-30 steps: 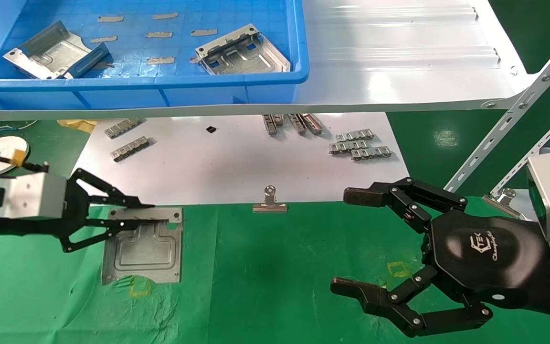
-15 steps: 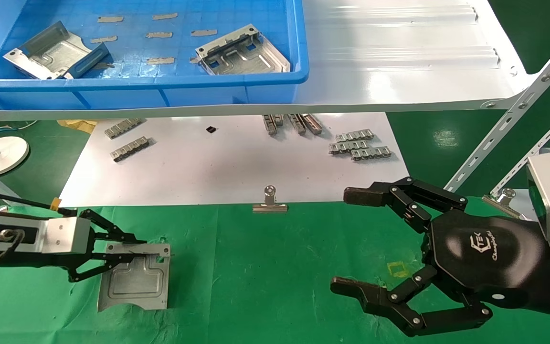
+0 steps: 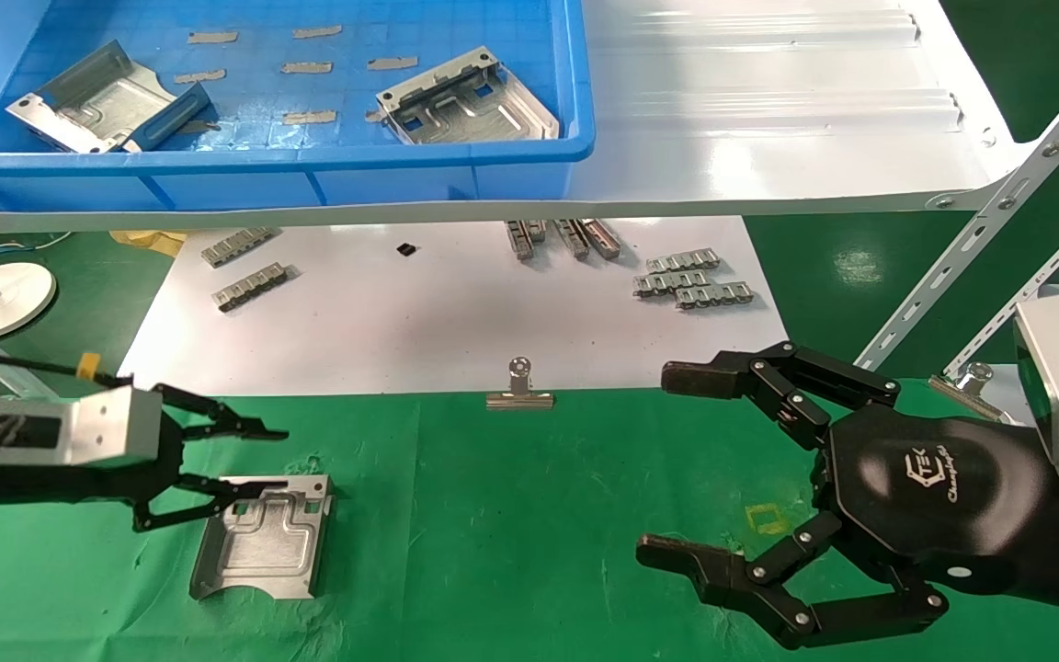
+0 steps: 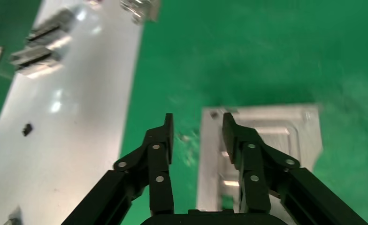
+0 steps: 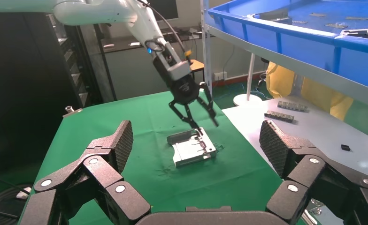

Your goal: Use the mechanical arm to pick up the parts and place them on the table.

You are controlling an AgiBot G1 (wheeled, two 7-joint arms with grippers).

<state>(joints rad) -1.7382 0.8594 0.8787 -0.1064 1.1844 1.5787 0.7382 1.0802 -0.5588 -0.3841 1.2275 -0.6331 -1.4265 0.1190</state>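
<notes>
The wrinkled cloth-covered surface is bright green, marked with small yellow square outlines. On it lies a silver stamped sheet-metal plate with embossed channels, and two more silver plates sit in the bright blue plastic bin. The glossy shelf and the flat board are both white, the board carrying small grey ribbed strips. The right hand is glossy black (with a white logo on its palm) on a grey box-shaped wrist; the left hand is matt black.

Bright overhead light, glare on white shelf, left wrist view blurred
</notes>
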